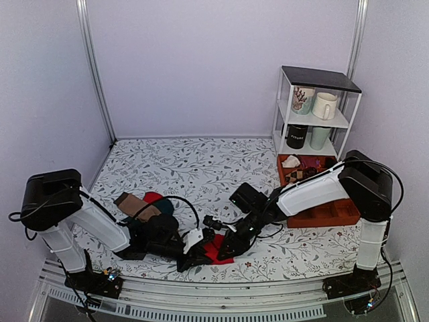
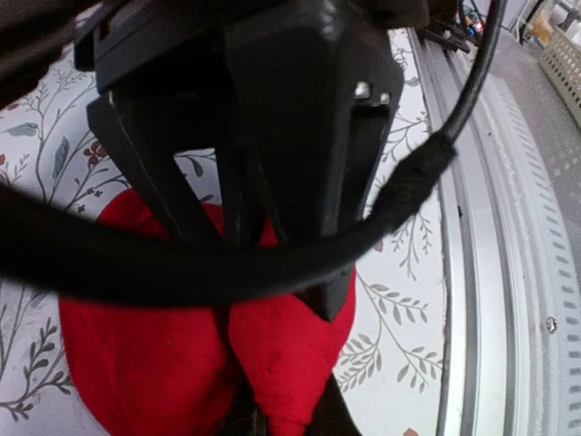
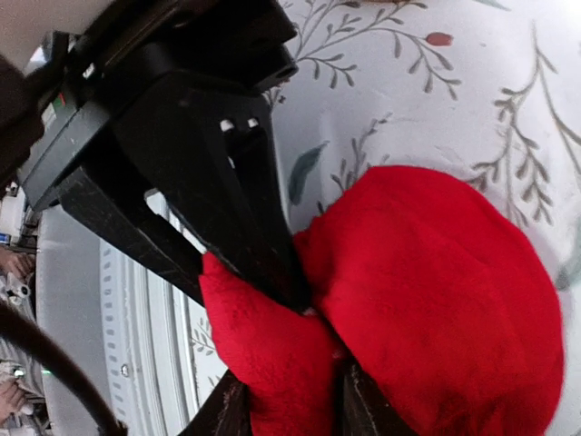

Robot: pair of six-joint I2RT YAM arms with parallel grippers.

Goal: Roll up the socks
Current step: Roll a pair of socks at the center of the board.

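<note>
The bright red socks (image 1: 216, 250) lie bunched on the floral tablecloth near the front edge, between my two grippers. My left gripper (image 1: 196, 253) comes in from the left and is shut on a fold of the socks (image 2: 154, 363); in the left wrist view the fold is pinched between its fingers (image 2: 286, 416). From the right, my right gripper (image 1: 229, 248) meets it tip to tip. In the right wrist view a red fold (image 3: 272, 345) fills the gap of the right gripper (image 3: 290, 411), beside the larger rounded bundle (image 3: 436, 291). No pale beige end shows.
A tan-brown sock (image 1: 133, 203) and a dark green sock (image 1: 165, 205) lie behind the left arm. A white shelf with mugs (image 1: 315, 107) and an orange tray (image 1: 328, 213) stand at the back right. The metal table rail (image 1: 221, 296) runs just in front of the grippers.
</note>
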